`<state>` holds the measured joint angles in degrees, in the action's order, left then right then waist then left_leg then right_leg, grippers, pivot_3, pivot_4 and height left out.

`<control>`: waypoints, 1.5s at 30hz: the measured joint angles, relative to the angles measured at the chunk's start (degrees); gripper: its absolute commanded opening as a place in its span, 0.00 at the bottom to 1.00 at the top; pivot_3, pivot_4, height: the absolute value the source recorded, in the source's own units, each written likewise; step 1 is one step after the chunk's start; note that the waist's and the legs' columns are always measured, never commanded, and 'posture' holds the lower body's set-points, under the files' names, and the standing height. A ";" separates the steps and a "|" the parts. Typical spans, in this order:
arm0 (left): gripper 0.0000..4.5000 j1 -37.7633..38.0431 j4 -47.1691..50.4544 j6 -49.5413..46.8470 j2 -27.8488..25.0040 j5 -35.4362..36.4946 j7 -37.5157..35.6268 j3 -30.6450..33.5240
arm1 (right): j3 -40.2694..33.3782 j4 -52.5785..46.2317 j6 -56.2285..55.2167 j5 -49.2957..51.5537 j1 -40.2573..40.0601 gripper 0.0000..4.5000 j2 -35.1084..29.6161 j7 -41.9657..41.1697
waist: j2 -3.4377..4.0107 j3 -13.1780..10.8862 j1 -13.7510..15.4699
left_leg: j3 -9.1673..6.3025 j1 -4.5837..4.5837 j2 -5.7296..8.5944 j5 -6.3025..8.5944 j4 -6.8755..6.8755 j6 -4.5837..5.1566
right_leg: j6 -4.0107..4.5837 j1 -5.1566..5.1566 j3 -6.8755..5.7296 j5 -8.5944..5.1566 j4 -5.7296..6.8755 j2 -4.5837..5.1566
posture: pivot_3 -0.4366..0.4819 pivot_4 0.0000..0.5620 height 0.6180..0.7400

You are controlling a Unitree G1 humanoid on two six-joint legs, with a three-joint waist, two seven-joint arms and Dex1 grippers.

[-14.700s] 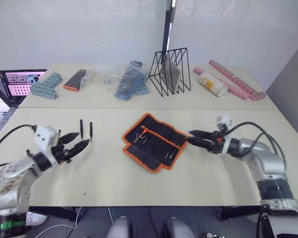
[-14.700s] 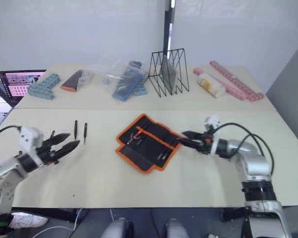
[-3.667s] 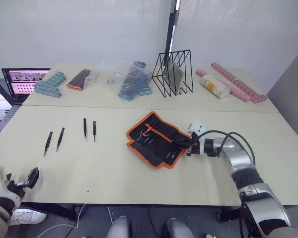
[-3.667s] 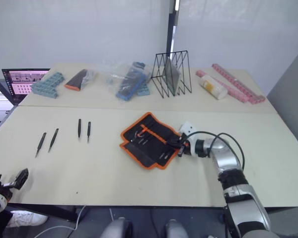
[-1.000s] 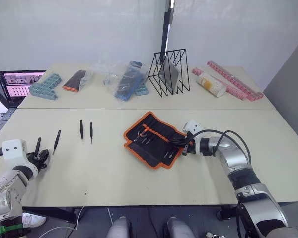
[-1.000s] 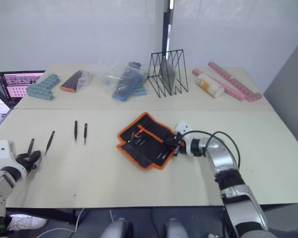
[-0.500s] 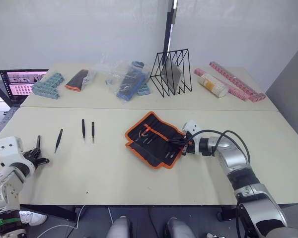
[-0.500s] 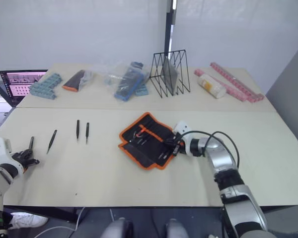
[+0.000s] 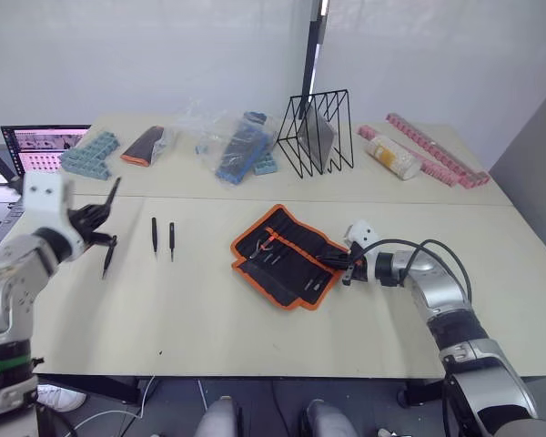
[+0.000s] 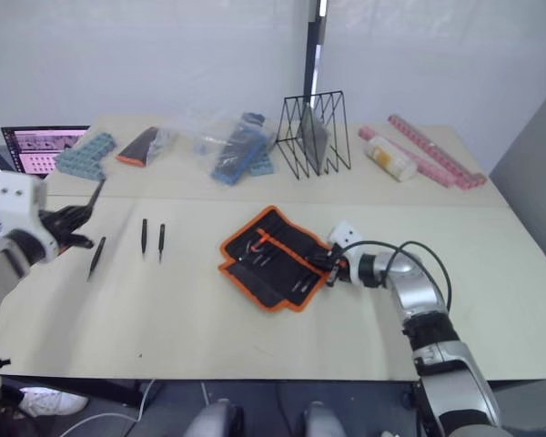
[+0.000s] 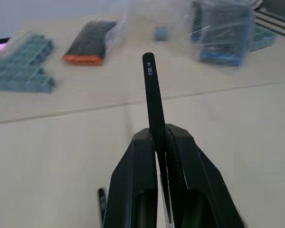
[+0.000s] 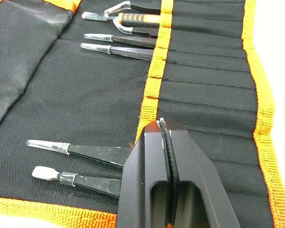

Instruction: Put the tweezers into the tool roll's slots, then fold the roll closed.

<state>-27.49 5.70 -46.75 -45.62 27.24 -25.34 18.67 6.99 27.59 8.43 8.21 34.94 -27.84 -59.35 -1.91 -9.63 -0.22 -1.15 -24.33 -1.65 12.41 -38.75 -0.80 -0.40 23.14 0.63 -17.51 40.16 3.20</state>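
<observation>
Left tool (image 11: 157, 137) raised, fingers clamped; right tool (image 12: 164, 137) low, fingers seemingly pressed together.

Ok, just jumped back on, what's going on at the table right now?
The left gripper is shut on one tweezer and holds it up off the table. Three more tweezers lie loose on the table near it. The tool roll lies open mid-table with several tools already in its slots. The right gripper rests shut on the roll's orange middle band. The roll is not yet folded.
</observation>
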 measured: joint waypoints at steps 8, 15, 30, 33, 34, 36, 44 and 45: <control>0.00 -13.88 2.28 -11.53 4.49 1.67 -2.86 -13.51 | -2.31 -2.46 -0.50 2.12 -3.56 0.00 -0.67 -0.20 | -0.01 -0.02 -0.27 | 0.04 -0.04 0.03 0.01 -0.01 0.02 | -0.05 0.01 0.06 0.01 0.01 -0.08 | 0.48 0.27 0.55; 0.00 -19.38 2.90 -24.87 14.60 3.41 -1.31 -22.08 | -2.77 -5.91 -0.38 2.56 -5.88 0.00 0.94 2.00 | 0.00 -0.07 -0.88 | 0.03 -0.06 -0.02 0.01 0.03 0.03 | -0.05 0.09 0.16 0.01 0.03 -0.13 | 0.48 0.27 0.55; 0.00 -15.92 6.44 -31.14 19.76 3.09 0.11 -30.25 | -2.09 -7.63 -0.37 1.39 -6.80 0.00 1.40 5.54 | 0.00 -0.08 -0.69 | 0.04 0.02 -0.02 0.00 0.01 0.01 | -0.05 0.03 0.22 0.01 0.04 -0.14 | 0.48 0.27 0.55; 0.00 -13.66 6.94 -30.81 20.54 1.79 1.28 -31.88 | -2.05 -7.63 -0.38 1.37 -6.80 0.00 1.40 5.59 | 0.00 -0.08 -0.60 | 0.03 0.00 -0.02 0.00 -0.02 0.01 | -0.05 0.03 0.21 0.01 0.02 -0.14 | 0.48 0.27 0.55; 0.00 -13.46 6.93 -30.65 20.54 1.32 1.55 -32.12 | -2.05 -7.63 -0.37 1.35 -6.80 0.00 1.40 5.61 | 0.00 -0.08 -0.59 | 0.03 0.00 -0.01 0.00 -0.02 0.01 | -0.05 0.03 0.22 0.01 0.03 -0.14 | 0.48 0.27 0.55; 0.00 -13.41 6.93 -29.54 20.53 0.20 2.07 -32.15 | -2.00 -7.65 -0.37 1.35 -6.80 0.00 1.40 5.62 | 0.00 -0.08 -0.58 | 0.03 0.01 -0.01 0.00 -0.01 0.01 | -0.05 0.02 0.21 0.01 0.03 -0.14 | 0.48 0.27 0.55; 0.00 -13.32 6.61 -26.86 20.55 -1.50 1.84 -32.37 | -1.79 -7.89 -0.31 1.04 -6.77 0.00 1.39 5.73 | 0.00 -0.08 -0.62 | 0.04 0.01 -0.01 0.00 -0.01 0.01 | -0.05 0.02 0.22 0.01 0.03 -0.14 | 0.48 0.27 0.55; 0.00 -13.32 6.40 -26.85 20.89 -1.53 1.74 -32.37 | -1.79 -7.94 -0.25 1.00 -6.77 0.00 1.37 5.73 | 0.00 -0.08 -0.60 | 0.04 0.01 -0.01 0.00 -0.01 0.01 | -0.05 0.02 0.21 0.01 0.03 -0.14 | 0.48 0.27 0.55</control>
<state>-40.81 12.10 -73.59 -24.73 25.71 -23.60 -13.70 5.20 19.64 8.18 9.21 28.17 -26.47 -53.63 -1.91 -9.71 -0.82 -1.11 -24.32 -1.66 12.41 -38.77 -0.78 -0.45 23.16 0.85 -17.50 40.19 3.06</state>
